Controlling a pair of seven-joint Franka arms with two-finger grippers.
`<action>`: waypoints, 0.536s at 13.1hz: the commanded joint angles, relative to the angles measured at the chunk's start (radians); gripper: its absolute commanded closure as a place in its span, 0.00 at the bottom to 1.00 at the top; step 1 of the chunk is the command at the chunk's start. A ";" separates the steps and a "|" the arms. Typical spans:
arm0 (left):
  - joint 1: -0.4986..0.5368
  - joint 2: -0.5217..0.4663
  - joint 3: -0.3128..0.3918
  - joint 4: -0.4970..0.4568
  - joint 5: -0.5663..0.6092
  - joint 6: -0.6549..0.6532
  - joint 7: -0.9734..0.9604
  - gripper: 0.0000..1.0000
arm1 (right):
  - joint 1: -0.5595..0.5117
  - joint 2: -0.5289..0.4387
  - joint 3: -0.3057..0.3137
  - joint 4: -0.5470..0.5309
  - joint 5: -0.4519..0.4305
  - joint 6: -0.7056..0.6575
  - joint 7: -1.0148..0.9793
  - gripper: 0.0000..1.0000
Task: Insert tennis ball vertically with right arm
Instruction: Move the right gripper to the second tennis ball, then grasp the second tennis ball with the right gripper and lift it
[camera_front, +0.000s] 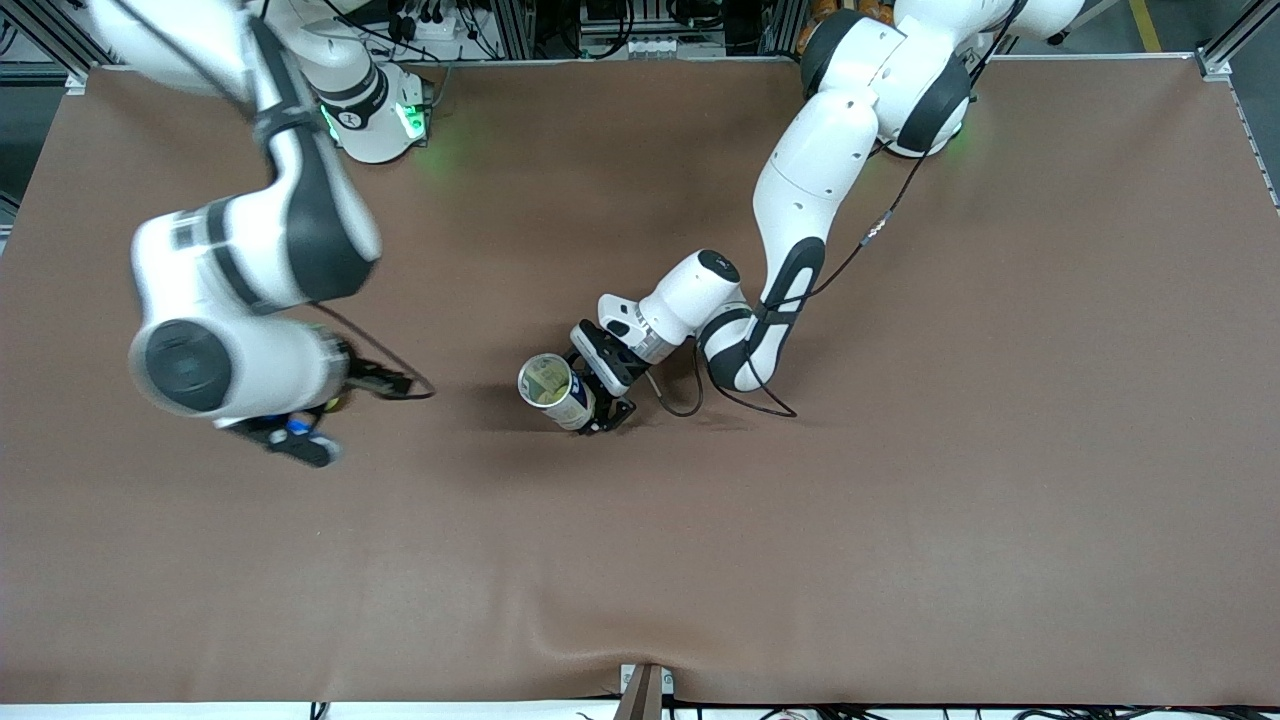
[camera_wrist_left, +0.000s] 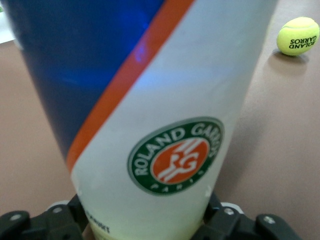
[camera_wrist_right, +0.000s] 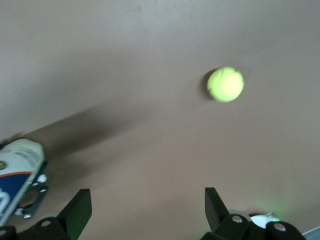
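Observation:
A white, blue and orange tennis ball can (camera_front: 553, 390) stands near the middle of the table with its open mouth up. My left gripper (camera_front: 603, 398) is shut on its lower part, and in the left wrist view the can (camera_wrist_left: 150, 125) fills the space between the fingers (camera_wrist_left: 216, 212). The yellow tennis ball (camera_wrist_left: 298, 36) lies on the table toward the right arm's end. From the front the ball (camera_front: 335, 404) is mostly hidden under my right arm. My right gripper (camera_front: 292, 438) hangs open and empty over the table, short of the ball (camera_wrist_right: 225, 84).
The brown table mat (camera_front: 900, 500) is bare around the can and the ball. The left arm's cable (camera_front: 740, 395) loops on the mat beside its wrist. The can and my left gripper also show at the edge of the right wrist view (camera_wrist_right: 17, 172).

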 joint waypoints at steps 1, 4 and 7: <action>-0.001 0.009 0.010 0.007 0.016 0.027 -0.025 0.08 | -0.112 -0.001 0.018 -0.041 0.015 -0.002 -0.204 0.00; -0.001 0.009 0.009 0.007 0.016 0.027 -0.025 0.09 | -0.186 0.037 0.017 -0.076 -0.014 0.009 -0.370 0.00; -0.001 0.008 0.010 0.007 0.018 0.027 -0.025 0.08 | -0.214 0.042 0.017 -0.238 -0.068 0.145 -0.458 0.00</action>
